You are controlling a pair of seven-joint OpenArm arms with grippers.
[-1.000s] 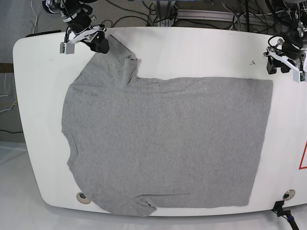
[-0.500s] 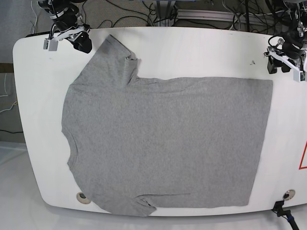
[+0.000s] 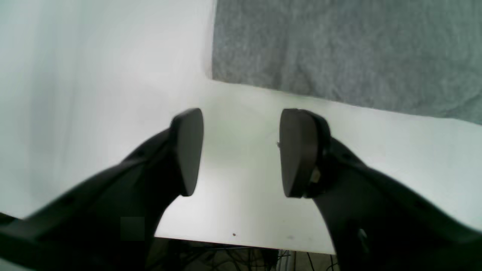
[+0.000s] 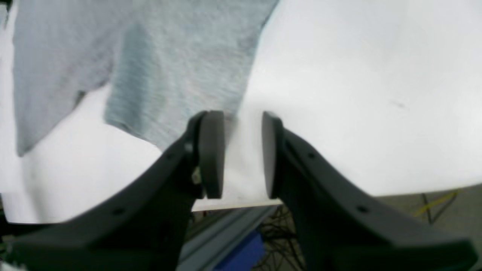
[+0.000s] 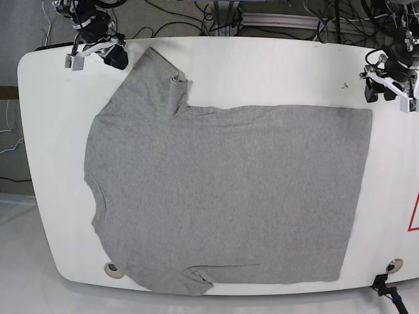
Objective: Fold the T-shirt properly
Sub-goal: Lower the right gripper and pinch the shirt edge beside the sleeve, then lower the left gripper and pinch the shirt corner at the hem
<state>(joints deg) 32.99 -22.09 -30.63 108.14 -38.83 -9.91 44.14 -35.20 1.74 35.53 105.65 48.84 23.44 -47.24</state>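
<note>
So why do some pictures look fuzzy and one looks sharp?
Base view: sharp, evenly lit T-shirt. Right wrist view: shirt and table smeared, blurry. Left wrist view: the near fingers soft, white table glaring bright.

The base view looked down at a slant from high above onto the whole white desk point(image 5: 262, 65). Each wrist view sat low and close behind its own hand, facing a far desk edge. All three shared the grey T-shirt point(image 5: 222, 196) point(image 3: 339, 49) point(image 4: 180, 67).
</note>
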